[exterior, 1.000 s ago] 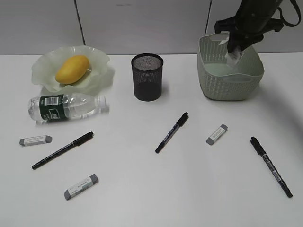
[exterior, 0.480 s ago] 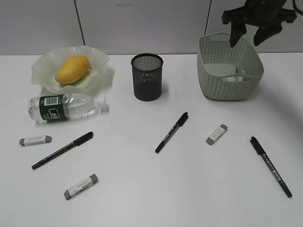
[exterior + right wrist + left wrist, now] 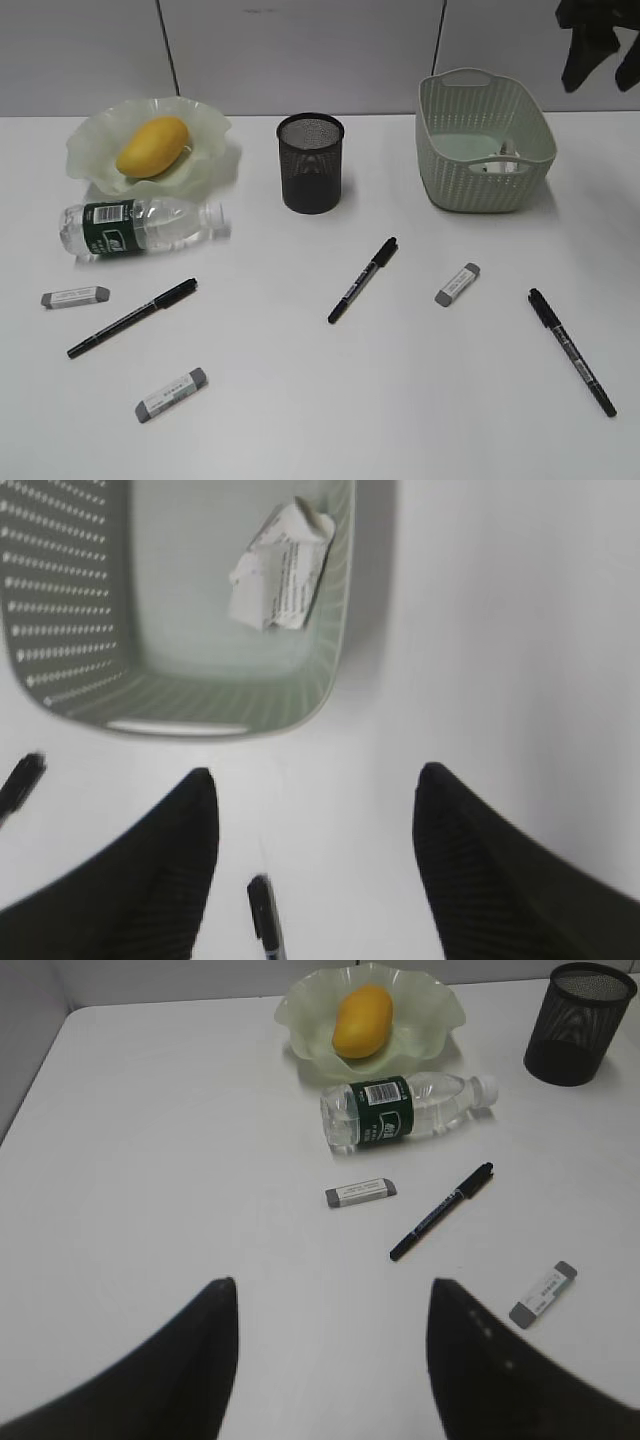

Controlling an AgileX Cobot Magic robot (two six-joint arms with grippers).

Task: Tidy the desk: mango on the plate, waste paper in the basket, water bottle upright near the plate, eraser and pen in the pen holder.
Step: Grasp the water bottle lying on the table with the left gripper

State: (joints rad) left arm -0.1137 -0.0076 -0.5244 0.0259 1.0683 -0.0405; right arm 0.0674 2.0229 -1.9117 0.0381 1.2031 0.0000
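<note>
White laminate makes up the desk (image 3: 420, 400), the broadest surface in view. On its far right stands the sage-green basket (image 3: 440, 170), with the waste paper (image 3: 281, 568) lying crumpled on its floor. At far left the ruffled green plate (image 3: 205, 135) carries the mango (image 3: 152, 146), and just in front of it the water bottle (image 3: 140, 227) lies on its side, cap toward the middle. Between plate and basket stands the black mesh pen holder (image 3: 311, 162). Three pens lie loose: left pen (image 3: 132, 318), middle pen (image 3: 363, 279) and right pen (image 3: 572, 351). Three erasers are scattered too: one at far left (image 3: 75, 297), one near the front (image 3: 171, 394), one right of centre (image 3: 458, 284). The right gripper (image 3: 600, 55) hangs high beyond the basket, jaws spread wide and empty; the left gripper (image 3: 330, 1360) hovers over bare desk, jaws likewise wide apart, gripping nothing.
</note>
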